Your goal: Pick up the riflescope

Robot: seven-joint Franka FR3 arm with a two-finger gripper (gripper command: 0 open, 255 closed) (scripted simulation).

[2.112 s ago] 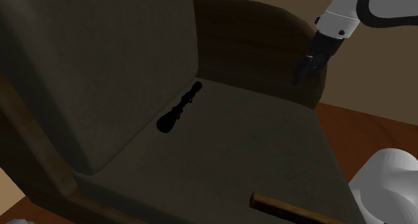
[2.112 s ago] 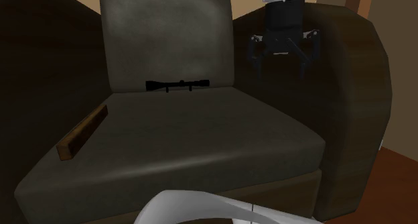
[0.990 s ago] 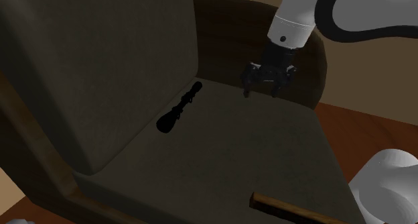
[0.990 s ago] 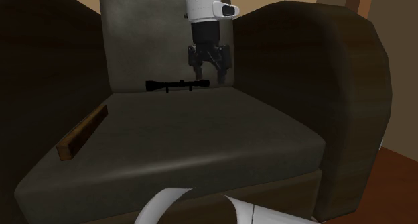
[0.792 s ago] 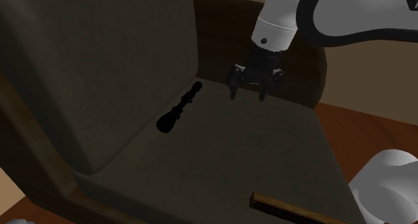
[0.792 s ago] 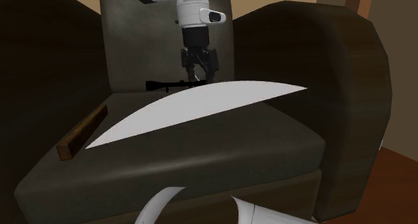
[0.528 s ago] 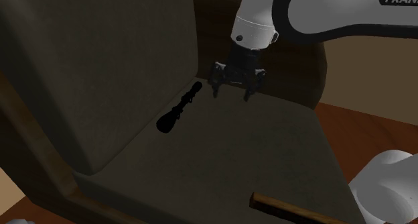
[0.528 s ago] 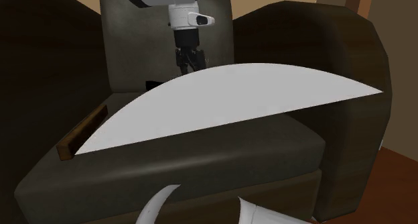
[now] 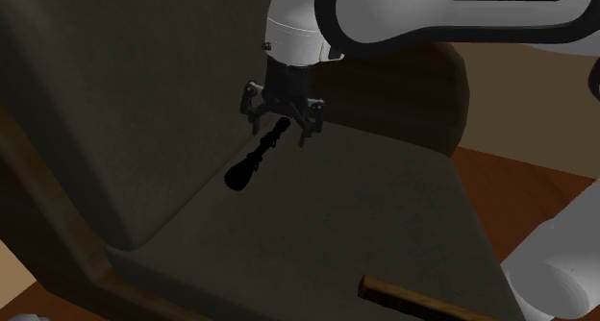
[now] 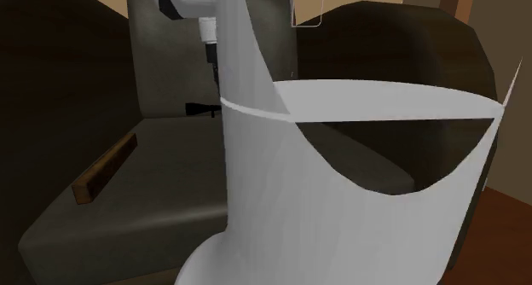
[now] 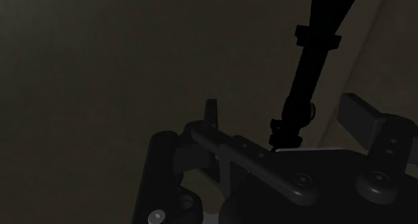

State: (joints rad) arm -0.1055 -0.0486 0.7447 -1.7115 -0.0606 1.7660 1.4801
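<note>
Black gripper, jaws spread, hovers over the riflescope on the chair seat, seemingly set to lower and clamp.

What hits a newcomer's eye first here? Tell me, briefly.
The black riflescope lies on the dark armchair seat, close against the backrest, with the open black gripper hovering over its thin end. In the second exterior view, the white arm looms up close, covering much of the seat.
</note>
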